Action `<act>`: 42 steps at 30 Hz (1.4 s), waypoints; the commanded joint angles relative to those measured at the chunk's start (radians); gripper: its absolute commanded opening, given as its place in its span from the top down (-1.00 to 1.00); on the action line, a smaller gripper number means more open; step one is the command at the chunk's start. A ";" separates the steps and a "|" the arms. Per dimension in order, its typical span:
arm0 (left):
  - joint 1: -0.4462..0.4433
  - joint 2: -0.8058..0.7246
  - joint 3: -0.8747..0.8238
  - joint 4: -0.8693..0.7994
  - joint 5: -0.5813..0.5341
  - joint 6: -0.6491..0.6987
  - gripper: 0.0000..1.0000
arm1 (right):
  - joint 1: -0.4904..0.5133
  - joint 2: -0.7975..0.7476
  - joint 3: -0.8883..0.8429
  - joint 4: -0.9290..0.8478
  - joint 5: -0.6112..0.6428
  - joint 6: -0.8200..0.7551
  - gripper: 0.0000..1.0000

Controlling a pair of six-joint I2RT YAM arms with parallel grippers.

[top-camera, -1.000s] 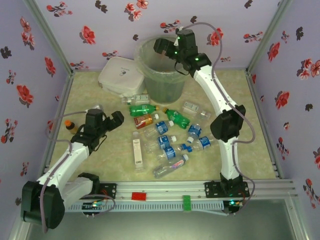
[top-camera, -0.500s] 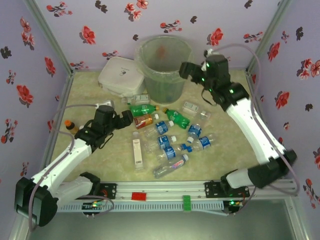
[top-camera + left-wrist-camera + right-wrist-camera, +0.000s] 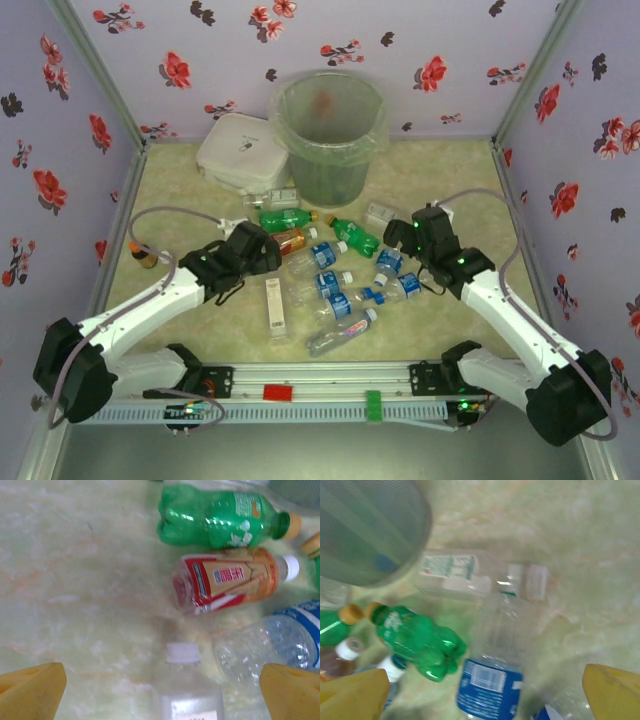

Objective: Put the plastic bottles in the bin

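Plastic bottles (image 3: 330, 283) lie scattered on the worktop (image 3: 180, 200) before one bagged bin (image 3: 300, 175) at the far wall: two green, one orange-red bottle (image 3: 287, 240), roughly six blue-labelled, three white-labelled. Left claw (image 3: 262, 250), spread wide and empty, hovers over a white-capped bottle (image 3: 182, 680), the orange-red one just beyond. Right claw (image 3: 413, 230), equally wide and empty, hangs above a blue-labelled bottle (image 3: 490, 680), beside a green bottle (image 3: 417, 640).

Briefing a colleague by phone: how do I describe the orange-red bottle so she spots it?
Find the tall grey-green bin at the back. In front of it, the left green bottle has the orange-red bottle lying alongside, on its near side. No other bottle has a red-and-orange label.
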State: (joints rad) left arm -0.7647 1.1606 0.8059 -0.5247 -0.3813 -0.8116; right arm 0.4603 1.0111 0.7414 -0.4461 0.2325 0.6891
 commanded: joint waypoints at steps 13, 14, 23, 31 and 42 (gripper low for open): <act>-0.250 0.048 -0.074 -0.156 0.049 -0.250 -1.00 | 0.000 0.007 -0.131 0.103 0.048 0.089 -0.99; -0.268 0.049 -0.079 -0.167 0.043 -0.265 -1.00 | 0.000 0.012 -0.128 0.104 0.056 0.087 -0.99; -0.311 0.100 -0.115 -0.143 0.039 -0.302 -1.00 | -0.001 0.043 -0.131 0.145 0.036 0.081 -0.99; -0.311 0.206 -0.114 -0.099 0.045 -0.290 -0.99 | 0.000 0.046 -0.128 0.147 0.036 0.069 -0.99; -0.271 0.211 -0.163 -0.108 0.046 -0.299 -0.87 | 0.000 0.115 -0.094 0.181 0.051 0.096 -0.99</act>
State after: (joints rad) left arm -1.0561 1.4029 0.6762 -0.6052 -0.3290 -1.0874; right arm 0.4603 1.1103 0.6209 -0.2955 0.2615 0.7620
